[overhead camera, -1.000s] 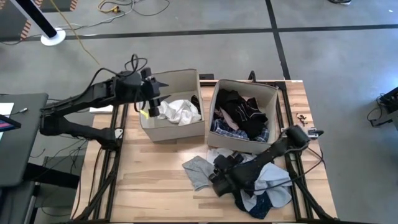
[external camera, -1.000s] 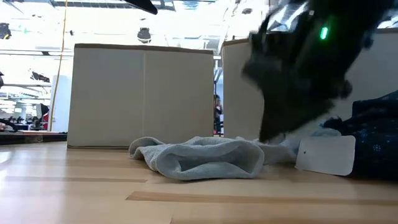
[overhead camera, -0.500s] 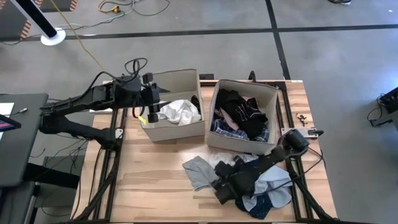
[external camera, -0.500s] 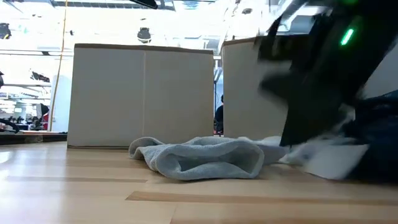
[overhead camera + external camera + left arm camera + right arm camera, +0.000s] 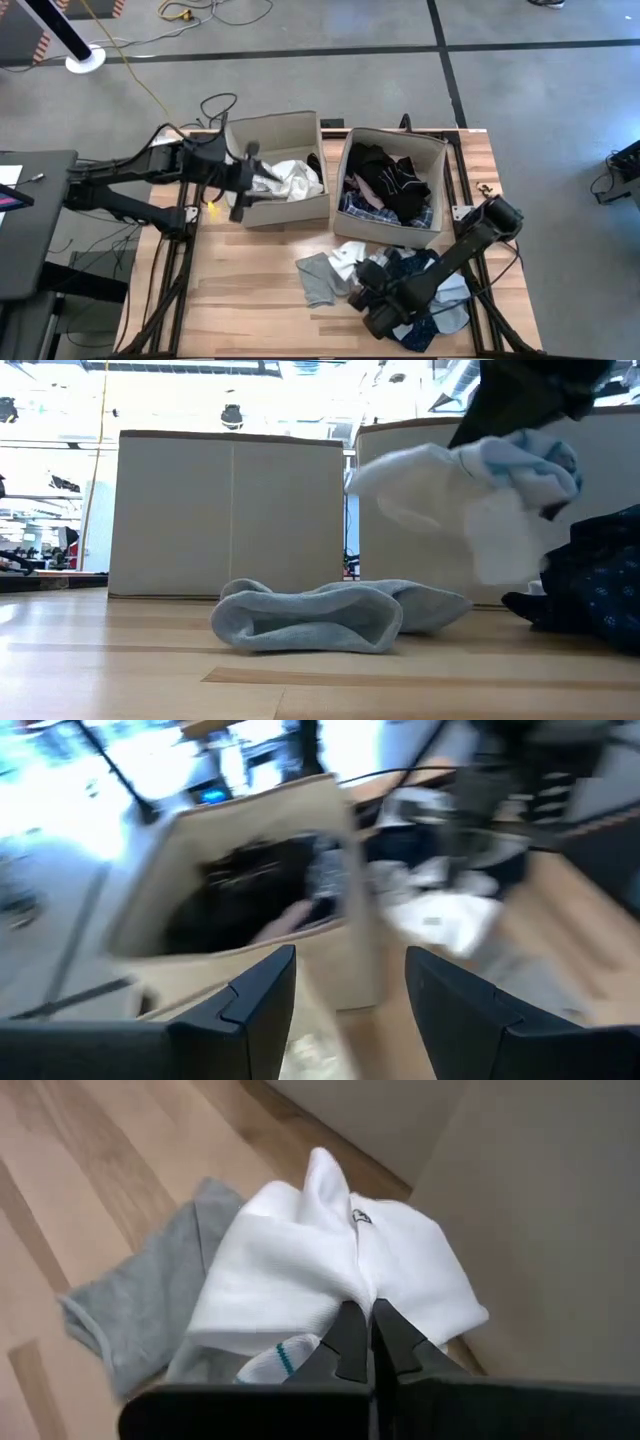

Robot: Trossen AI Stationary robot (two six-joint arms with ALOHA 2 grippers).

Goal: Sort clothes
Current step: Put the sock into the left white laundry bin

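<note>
Reaching in from the left edge of the tabletop (image 5: 240, 290), the left gripper (image 5: 243, 185) hangs at the near left corner of the left beige box (image 5: 275, 128), its jaws parted with nothing between them. The left wrist view shows the two dark fingers (image 5: 258, 992) apart, and beyond them the other box with dark cloth inside.

Inside the left box lies a white garment (image 5: 288, 178), bunched up. Just beside it stands the right beige box (image 5: 390, 140), filled with black clothes (image 5: 385, 180) and, along its near wall, a blue plaid piece (image 5: 362, 208).

In front of the boxes, on the bare wood, a grey garment (image 5: 316, 277) lies crumpled; the low view shows it (image 5: 320, 615) folded over on itself, resting flat on the wood.

To the right of it the right gripper (image 5: 366, 283) has its jaws closed on a white piece of clothing (image 5: 348, 260), pinching a fold of it. The right wrist view shows the two fingers (image 5: 350, 1342) pressed together on the white cloth (image 5: 330, 1260), which drapes away from them over the grey one (image 5: 150, 1315). In the low view the white cloth (image 5: 440, 485) hangs clear of the tabletop, with a light blue striped bit (image 5: 530, 460) bunched near the grip.

Under and beside the right arm lies the remaining heap: a light blue garment (image 5: 448, 290) and a navy dotted one (image 5: 432, 325), the latter (image 5: 590, 595) seen at the right edge of the low view.
</note>
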